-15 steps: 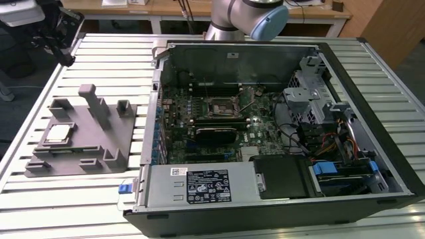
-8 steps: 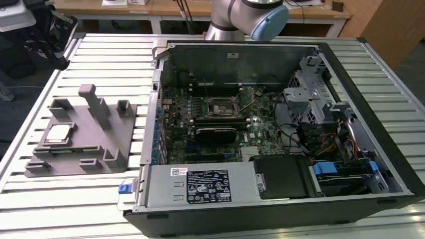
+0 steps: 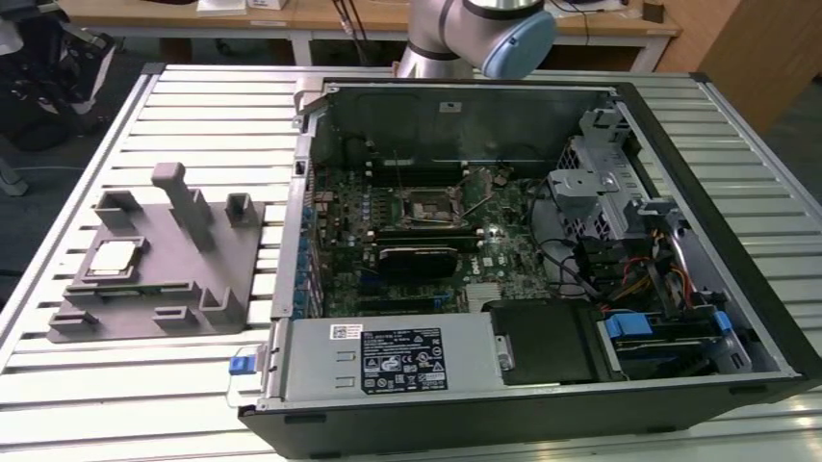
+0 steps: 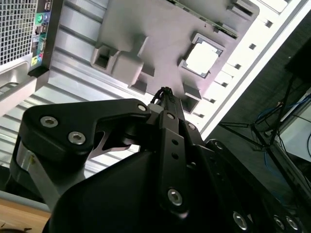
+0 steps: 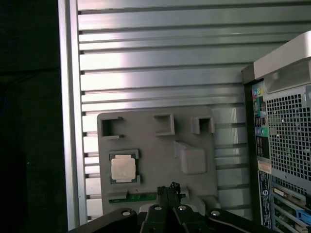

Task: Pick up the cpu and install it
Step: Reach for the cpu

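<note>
First wrist view: the end effector [image 5: 167, 190], its fingers together, hangs above the fixture block [image 5: 194, 138] and, I judge, needs squarer centring over the cpu [image 5: 123, 169].

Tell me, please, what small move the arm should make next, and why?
Probably shift the gripper sideways to centre it over the cpu before descending: the cpu lies untouched in the grey fixture, and the gripper hangs above, seemingly offset from it.

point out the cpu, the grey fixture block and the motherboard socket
cpu [image 3: 114, 257], exterior view, middle of its silver top
grey fixture block [image 3: 165, 287], exterior view, bare base plate
motherboard socket [image 3: 428, 204], exterior view, centre within its metal frame
</note>
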`<state>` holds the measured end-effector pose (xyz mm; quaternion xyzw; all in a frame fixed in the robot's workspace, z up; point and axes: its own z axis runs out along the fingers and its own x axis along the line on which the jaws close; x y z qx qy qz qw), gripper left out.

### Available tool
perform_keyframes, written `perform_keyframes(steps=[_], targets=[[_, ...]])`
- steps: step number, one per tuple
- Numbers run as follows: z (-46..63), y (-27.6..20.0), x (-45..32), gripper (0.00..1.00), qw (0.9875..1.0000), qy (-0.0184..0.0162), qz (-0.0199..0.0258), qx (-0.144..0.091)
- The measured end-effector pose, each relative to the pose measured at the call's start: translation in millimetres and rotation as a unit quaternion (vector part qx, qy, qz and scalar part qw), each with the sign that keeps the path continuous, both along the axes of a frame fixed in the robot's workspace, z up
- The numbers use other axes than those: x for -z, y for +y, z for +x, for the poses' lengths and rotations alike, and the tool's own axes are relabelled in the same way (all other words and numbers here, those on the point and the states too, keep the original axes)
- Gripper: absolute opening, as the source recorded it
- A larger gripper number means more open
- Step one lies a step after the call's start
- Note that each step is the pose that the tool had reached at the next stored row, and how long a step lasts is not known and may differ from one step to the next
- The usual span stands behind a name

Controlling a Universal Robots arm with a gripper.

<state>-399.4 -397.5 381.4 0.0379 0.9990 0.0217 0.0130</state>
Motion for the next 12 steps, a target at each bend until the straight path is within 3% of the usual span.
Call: perform_keyframes(steps=[12], targets=[[-32.8,0.0,0.7,0.11,1.0,-0.0001,0.0001,0.0]])
